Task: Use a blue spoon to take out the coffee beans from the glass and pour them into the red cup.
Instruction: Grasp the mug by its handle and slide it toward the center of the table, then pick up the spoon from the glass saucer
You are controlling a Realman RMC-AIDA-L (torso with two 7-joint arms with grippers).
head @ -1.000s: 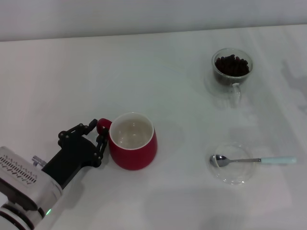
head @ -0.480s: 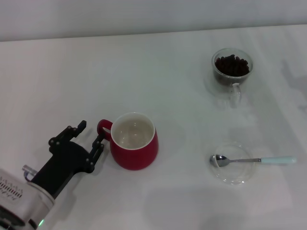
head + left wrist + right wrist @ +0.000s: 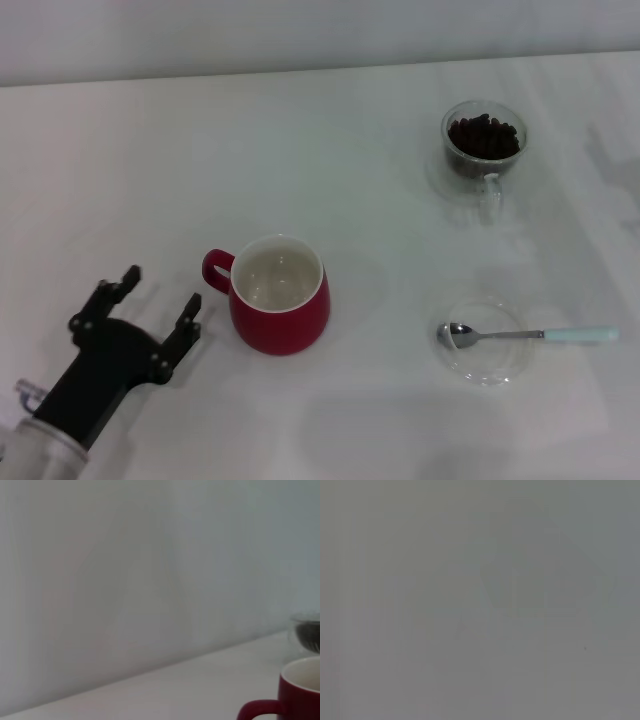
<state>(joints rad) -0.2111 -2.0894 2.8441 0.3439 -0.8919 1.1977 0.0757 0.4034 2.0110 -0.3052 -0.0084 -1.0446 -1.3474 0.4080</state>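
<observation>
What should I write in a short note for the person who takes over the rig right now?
Left gripper: open, empty, beside the red cup's handle, apart from it. Right gripper: not in view.
Blue spoon lies with its bowl on a clear saucer, untouched.
Coffee beans are all in the glass, at the far right.
Red cup is empty.
Done: nothing scooped. Left: pick up spoon, scoop beans, pour into cup.

spoon (image 3: 530, 334) unobstructed, glass (image 3: 484, 148) well behind

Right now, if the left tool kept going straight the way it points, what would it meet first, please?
Probably the red cup's handle: the open left tool's right finger points towards it, though depth is unclear.
</observation>
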